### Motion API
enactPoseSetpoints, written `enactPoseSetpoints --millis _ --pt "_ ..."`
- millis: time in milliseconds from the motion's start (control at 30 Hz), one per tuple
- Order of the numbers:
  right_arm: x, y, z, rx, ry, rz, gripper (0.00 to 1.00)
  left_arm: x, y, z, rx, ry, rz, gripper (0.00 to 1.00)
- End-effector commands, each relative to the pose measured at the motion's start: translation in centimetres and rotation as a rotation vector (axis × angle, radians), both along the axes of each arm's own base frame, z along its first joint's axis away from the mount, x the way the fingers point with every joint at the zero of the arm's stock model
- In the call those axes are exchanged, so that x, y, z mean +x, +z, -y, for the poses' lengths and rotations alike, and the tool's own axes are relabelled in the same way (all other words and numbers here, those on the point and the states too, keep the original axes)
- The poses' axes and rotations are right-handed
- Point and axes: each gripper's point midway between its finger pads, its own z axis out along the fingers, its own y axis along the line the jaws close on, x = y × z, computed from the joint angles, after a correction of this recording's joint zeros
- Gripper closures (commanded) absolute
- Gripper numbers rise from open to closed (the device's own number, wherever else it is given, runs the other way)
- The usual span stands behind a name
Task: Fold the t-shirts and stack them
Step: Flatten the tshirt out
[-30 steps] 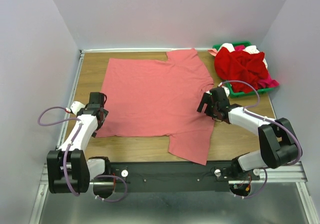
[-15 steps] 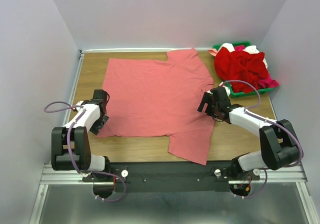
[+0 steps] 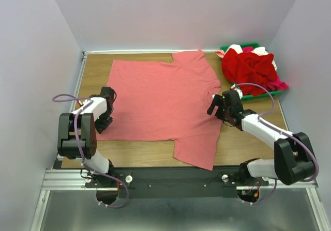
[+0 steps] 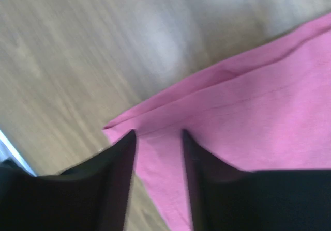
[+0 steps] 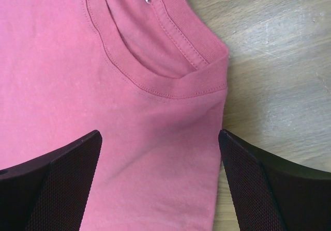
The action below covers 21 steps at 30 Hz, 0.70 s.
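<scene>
A pink t-shirt (image 3: 160,99) lies spread flat on the wooden table (image 3: 248,143), its collar (image 5: 155,71) facing right. My left gripper (image 3: 105,124) is down at the shirt's near-left hem corner (image 4: 124,125). Its fingers stand narrowed, with a strip of pink fabric (image 4: 160,169) in the gap between them (image 4: 158,135). My right gripper (image 3: 215,108) hovers over the shoulder just below the collar. In the right wrist view this gripper (image 5: 160,138) is wide open, with flat cloth between its fingers and nothing gripped.
A green basket (image 3: 258,94) at the back right holds a heap of red, white and pink clothes (image 3: 248,68). Grey walls close in the table on three sides. Bare wood shows left of the shirt (image 3: 93,76) and along the near edge.
My left arm swung in toward the shirt's hem corner and its jaws narrowed from wide open. The right gripper shifted slightly right near the collar and stayed open.
</scene>
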Motion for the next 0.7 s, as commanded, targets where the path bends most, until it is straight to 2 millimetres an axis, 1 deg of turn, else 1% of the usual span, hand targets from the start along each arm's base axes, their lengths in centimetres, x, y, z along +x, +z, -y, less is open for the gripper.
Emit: enactPoseSetpoints --millis 0,33,67,167,200,333,500,533,567,667 --pt "-0.8 -0.1 0.6 -0.011 -0.006 -0.006 0.0 -1.0 -4.9 1.3 -0.085 -0.035 -0.009 0.64" --pt "-0.8 0.1 0.6 -0.008 -0.007 0.0 0.0 -1.1 -4.8 1.2 -0.071 -0.007 -0.006 0.81" --pt "-0.9 0.2 0.6 -0.008 -0.007 0.001 0.0 -1.2 -4.8 1.1 -0.06 0.01 -0.006 0.84" --pt "-0.9 0.6 0.8 -0.01 -0.012 0.011 0.0 -1.3 -4.7 0.8 -0.044 0.029 0.004 0.84" --pt "-1.0 0.7 0.9 -0.011 -0.017 0.016 0.0 -1.1 -4.5 1.3 -0.035 0.015 0.025 0.84" --pt "-1.1 1.1 1.3 -0.019 -0.033 0.03 0.0 -0.9 -4.1 1.3 -0.031 0.021 0.059 0.85" --pt "-1.4 1.4 1.2 -0.009 -0.031 0.034 0.0 -0.7 -3.9 1.8 -0.06 0.011 0.097 0.86" --pt "-1.4 1.6 1.3 -0.007 -0.032 0.041 0.0 -0.6 -3.8 1.8 -0.064 0.017 0.106 0.97" --pt "-1.4 1.6 1.2 -0.005 -0.032 0.043 0.0 -0.8 -3.7 1.9 -0.066 0.026 0.119 1.0" --pt "-1.6 1.6 1.5 -0.013 -0.045 0.048 0.0 -0.3 -3.3 2.0 -0.074 0.001 0.159 1.0"
